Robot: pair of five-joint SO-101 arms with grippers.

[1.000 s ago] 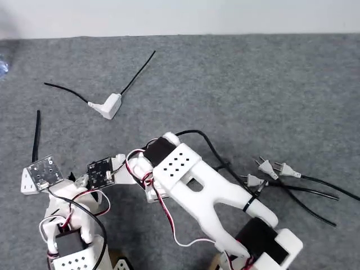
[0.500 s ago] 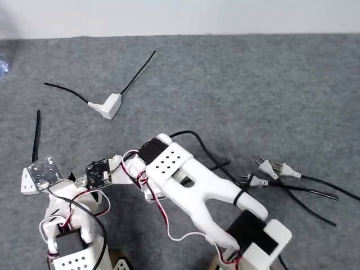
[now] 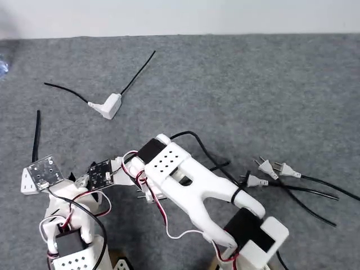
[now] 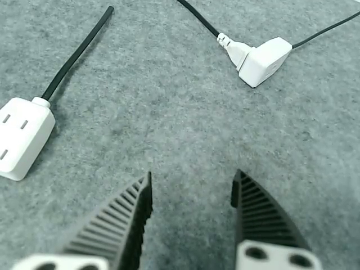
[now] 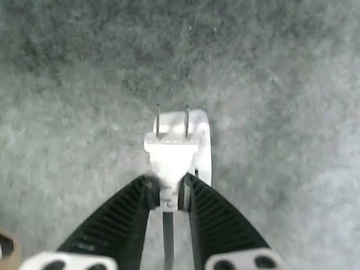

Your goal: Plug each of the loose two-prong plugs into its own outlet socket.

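right gripper (image 5: 169,194) clasps a white two-prong plug (image 5: 170,152) over the grey table (image 5: 281,84). left gripper (image 4: 191,194) gapes empty, facing a near socket (image 4: 19,135) and a far socket (image 4: 264,59).

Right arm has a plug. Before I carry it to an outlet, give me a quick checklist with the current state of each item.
1. Grip: right gripper jaws shut on the white two-prong plug: ok.
2. Prongs both visible, parallel, pointing away from the gripper: ok.
3. Outlet lined up: no slots ahead of the prongs, grey carpet beyond: not ok.
4. Free outlet found: white rectangular outlet block, slots up, unoccupied: ok.
5. Left gripper open and empty: ok.
6. Slack in the black cord: cannot tell.
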